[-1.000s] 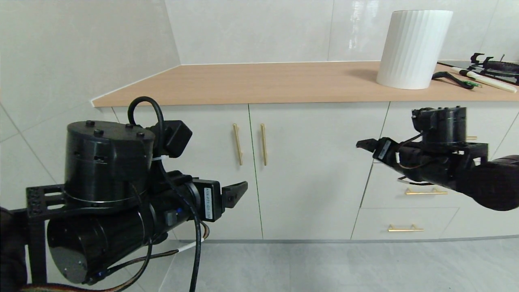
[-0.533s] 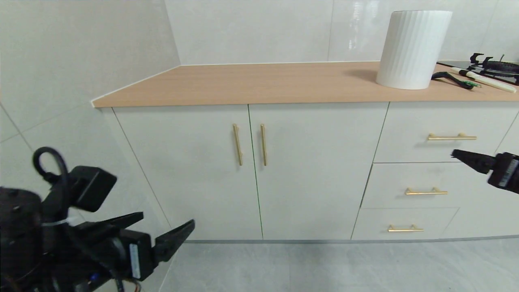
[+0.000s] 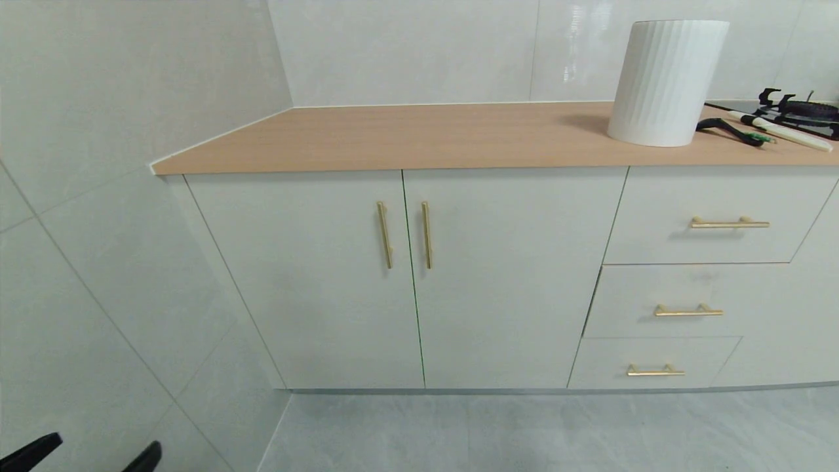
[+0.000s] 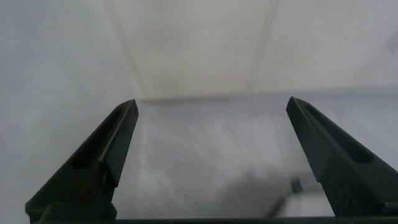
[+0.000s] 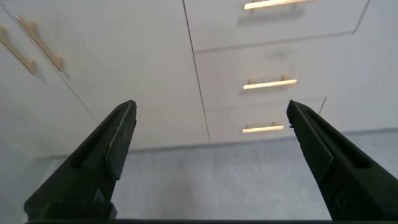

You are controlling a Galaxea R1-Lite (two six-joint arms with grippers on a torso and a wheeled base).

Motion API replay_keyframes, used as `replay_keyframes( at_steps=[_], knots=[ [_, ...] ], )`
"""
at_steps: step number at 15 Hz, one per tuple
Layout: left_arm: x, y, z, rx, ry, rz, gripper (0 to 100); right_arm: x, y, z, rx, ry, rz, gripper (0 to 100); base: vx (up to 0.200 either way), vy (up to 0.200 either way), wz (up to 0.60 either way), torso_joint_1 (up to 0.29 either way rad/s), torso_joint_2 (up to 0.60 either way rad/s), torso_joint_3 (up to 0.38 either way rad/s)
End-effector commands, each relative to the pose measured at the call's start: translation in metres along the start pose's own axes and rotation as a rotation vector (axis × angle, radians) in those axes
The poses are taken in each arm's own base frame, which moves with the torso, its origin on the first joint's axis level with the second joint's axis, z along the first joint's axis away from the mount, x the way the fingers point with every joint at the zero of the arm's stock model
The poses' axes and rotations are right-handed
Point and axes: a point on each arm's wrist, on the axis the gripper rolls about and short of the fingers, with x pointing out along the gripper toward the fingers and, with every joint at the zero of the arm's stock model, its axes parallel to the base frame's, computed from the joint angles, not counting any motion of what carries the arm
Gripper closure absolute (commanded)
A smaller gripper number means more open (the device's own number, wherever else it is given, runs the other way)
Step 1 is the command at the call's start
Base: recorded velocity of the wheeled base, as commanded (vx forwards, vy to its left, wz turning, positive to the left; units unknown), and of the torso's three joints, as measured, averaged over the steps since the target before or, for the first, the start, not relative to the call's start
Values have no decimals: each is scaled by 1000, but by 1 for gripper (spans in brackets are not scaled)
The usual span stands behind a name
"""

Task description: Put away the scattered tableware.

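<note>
On the wooden tabletop (image 3: 393,134), far right, lie two things that aren't part of the job: a black-handled utensil (image 3: 724,127) and a long cream-handled one (image 3: 790,133), just beside the tall white ribbed cylinder (image 3: 665,82). Task looks finished, withdrawal stage. Left pincer (image 3: 109,440) hangs low, released; right pincer (image 5: 210,104) also spread, empty, facing white drawers w/ brass handles (image 5: 298,65). Next: keep both arms back and leave the utensils where they lie, though cylinder and black hob grate (image 3: 803,106) crowd them.

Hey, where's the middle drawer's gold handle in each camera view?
Head view: middle drawer handle, right of the paired door handles.
Left wrist view: not in it.
Right wrist view: same handle, between the top drawer handle and bottom drawer handle.
Shared landmark, head and right wrist: the paired door handles.
</note>
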Motion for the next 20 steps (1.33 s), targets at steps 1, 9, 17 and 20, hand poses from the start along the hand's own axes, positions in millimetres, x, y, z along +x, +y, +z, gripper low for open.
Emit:
replay_keyframes(
  at_steps=[1,9,17,20],
  knots=[
    [-39,13,-24,-1,-226,116,0,-40,1,-9,-31,-141,13,0,0,0,0,0,0,0],
    [-54,12,-65,23,-277,225,0,-54,-4,-70,-115,-130,47,0,0,0,0,0,0,0],
    [-52,8,-69,26,-245,35,0,-41,-9,-109,-178,4,61,0,0,0,0,0,0,0],
    [-52,7,-69,54,-242,11,0,-41,-7,-109,-206,8,150,0,0,0,0,0,0,0]
  ],
)
